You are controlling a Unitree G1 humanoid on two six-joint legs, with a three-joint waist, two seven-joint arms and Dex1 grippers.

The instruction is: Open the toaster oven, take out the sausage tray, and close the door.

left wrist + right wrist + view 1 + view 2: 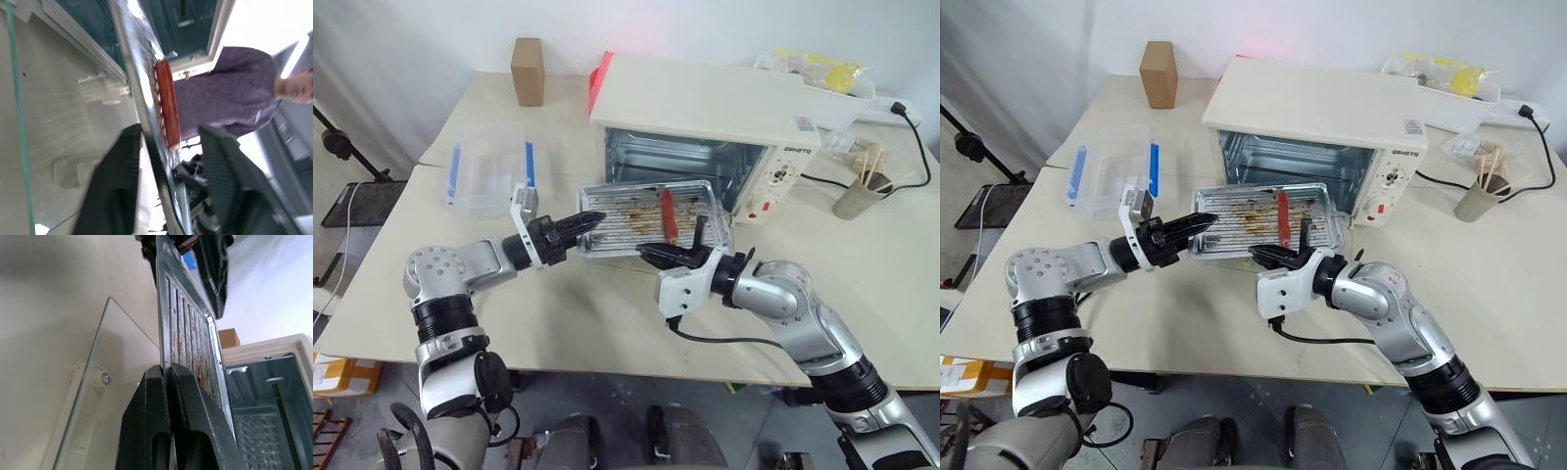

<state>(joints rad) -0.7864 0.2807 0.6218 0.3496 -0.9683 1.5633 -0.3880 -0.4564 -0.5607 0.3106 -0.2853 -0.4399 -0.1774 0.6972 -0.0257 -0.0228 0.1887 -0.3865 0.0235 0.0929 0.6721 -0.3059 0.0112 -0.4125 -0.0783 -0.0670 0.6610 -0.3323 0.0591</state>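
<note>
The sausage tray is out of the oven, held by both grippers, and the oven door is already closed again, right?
Not quite. The door is open, lying flat under the sausage tray; the right wrist view shows it. The tray is out, but only the right gripper holds it: the right gripper pinches the tray's near edge, and the left gripper is at its end.

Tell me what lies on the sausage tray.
On the sausage tray lies one red sausage amid brown grease stains on the ridged bottom. The right gripper hides part of the near rim; the left gripper covers the middle of the left end.
</note>
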